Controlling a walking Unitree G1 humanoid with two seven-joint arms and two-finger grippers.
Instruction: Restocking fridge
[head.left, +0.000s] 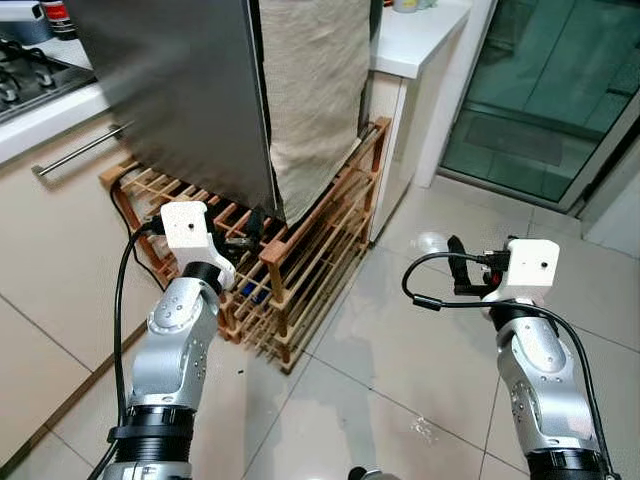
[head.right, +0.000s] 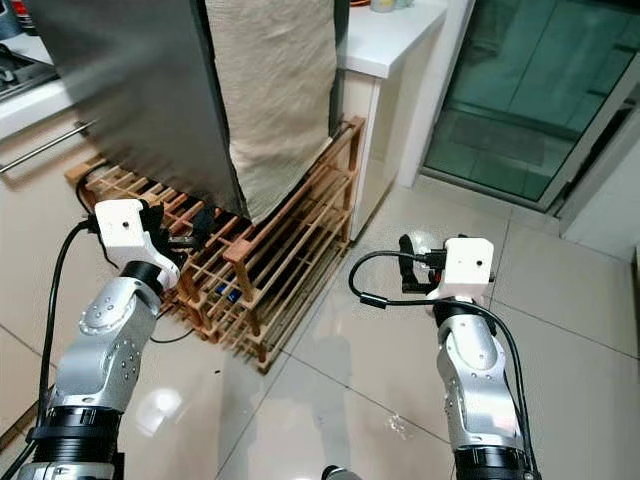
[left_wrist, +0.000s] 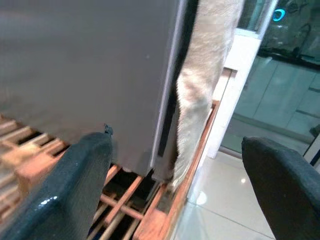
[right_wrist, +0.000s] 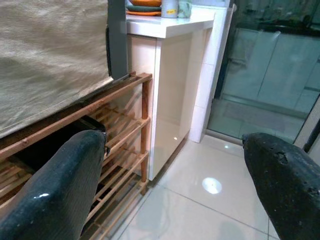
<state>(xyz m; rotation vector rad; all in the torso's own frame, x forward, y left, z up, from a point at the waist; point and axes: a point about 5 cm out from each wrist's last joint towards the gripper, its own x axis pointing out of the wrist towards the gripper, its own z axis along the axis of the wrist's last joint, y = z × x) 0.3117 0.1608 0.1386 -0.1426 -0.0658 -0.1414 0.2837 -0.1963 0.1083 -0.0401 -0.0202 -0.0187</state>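
Both silver arms rise from the bottom of the head views, and both grippers are empty. Left gripper (head.left: 243, 238) sits low beside the bottom corner of the grey fridge (head.left: 170, 90), fingers spread wide with nothing between them; the wrist view looks straight at the seam where the door edge meets the body. Right gripper (head.left: 458, 262) hovers over bare floor tiles (head.left: 400, 350), well apart from everything, fingers just as wide and holding nothing.

The fridge stands on a wooden slatted rack (head.left: 300, 270), and its top is cut off by the frame. A beige cloth (head.left: 315, 90) hangs down its side, covering that face almost to the rack. Something blue shows between the lower slats, too small to make out.

From the right wrist view come things the head views crop: an orange dish and containers on the white counter (right_wrist: 170, 22), and the white cabinet (right_wrist: 172, 95) just beside the rack's end. Head views alone show the hob corner (head.left: 30, 70) and a drawer handle (head.left: 80, 150) on the robot's left.

Open tile lies ahead on the right, running to the glass sliding door (head.left: 550, 90).
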